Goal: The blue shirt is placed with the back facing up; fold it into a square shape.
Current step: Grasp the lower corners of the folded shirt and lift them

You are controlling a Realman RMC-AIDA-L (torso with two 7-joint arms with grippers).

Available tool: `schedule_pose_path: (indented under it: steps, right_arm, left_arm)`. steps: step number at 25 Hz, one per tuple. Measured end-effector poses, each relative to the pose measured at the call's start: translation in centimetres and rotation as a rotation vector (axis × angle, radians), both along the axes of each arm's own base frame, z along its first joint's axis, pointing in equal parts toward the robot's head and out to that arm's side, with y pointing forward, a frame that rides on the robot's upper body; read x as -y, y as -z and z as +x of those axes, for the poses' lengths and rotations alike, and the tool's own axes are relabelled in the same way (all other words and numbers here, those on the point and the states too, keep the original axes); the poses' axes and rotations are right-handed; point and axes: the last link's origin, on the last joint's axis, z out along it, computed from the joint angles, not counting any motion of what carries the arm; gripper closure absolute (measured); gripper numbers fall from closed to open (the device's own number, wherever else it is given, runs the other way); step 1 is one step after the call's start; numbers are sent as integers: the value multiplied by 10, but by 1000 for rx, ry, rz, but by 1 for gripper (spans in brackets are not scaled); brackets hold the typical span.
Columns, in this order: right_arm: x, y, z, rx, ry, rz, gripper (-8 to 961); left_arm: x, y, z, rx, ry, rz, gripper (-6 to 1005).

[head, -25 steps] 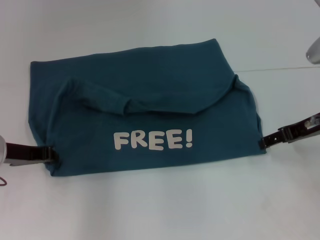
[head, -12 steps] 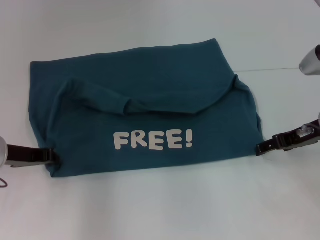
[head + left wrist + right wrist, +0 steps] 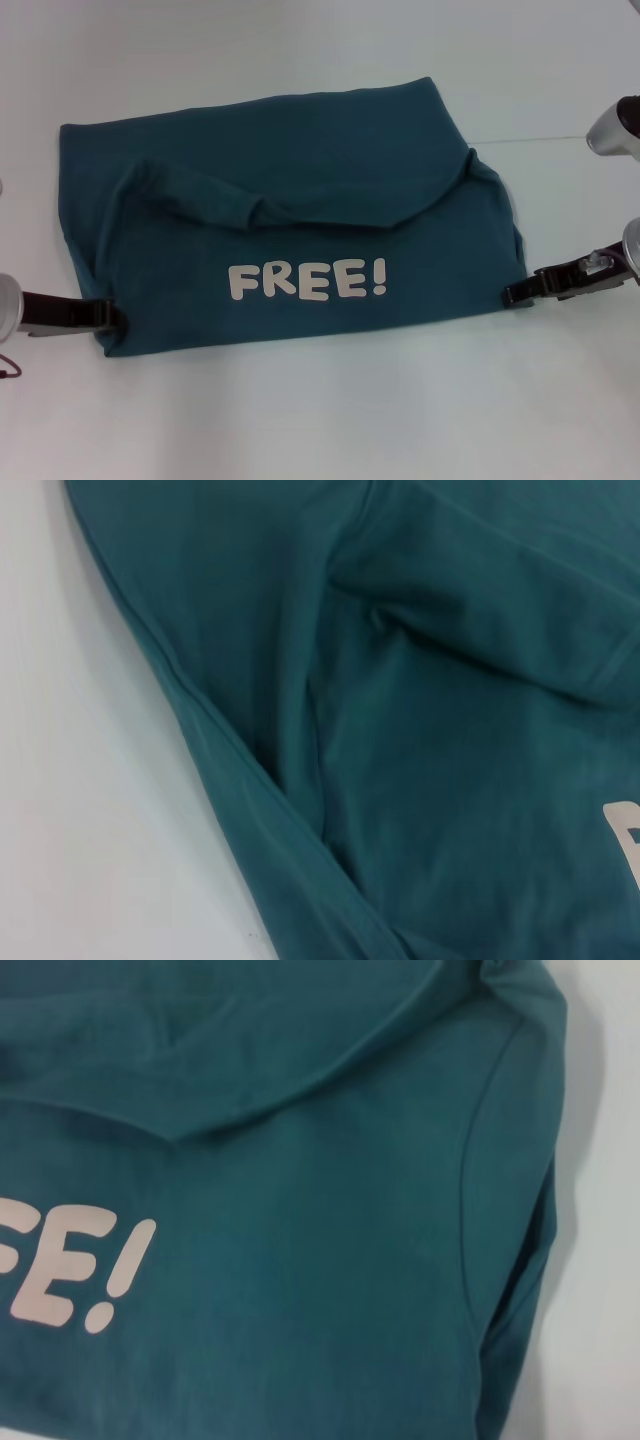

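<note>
The shirt (image 3: 290, 225) lies folded across the middle of the white table (image 3: 330, 420), its near part turned up so the white "FREE!" lettering (image 3: 306, 281) faces up, with a sleeve (image 3: 200, 195) lying folded across the middle. The left gripper (image 3: 108, 316) is low at the shirt's near left corner and the right gripper (image 3: 518, 292) at its near right edge. Whether either one is pinching the cloth or has let go cannot be told.

Both arms run off the head view's side edges, so only the left gripper (image 3: 112, 316) and right gripper (image 3: 512, 294) and parts of their wrists show, too small to tell how the jaws stand. Each wrist view crops the blue shirt (image 3: 290, 220) and its lettering.
</note>
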Motion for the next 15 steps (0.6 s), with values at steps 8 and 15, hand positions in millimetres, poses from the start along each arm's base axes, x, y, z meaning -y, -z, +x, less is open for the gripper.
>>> schedule_pose_path:
  steps: [8,15]
  right_arm:
    - [-3,7,0,0,-1,-12,81]
    - [-4,8,-1,-2,-4,-4,333]
  left_arm:
    - [0,2,1,-3,5,-5,935]
    - [1,2,0,-3,3,-5,933]
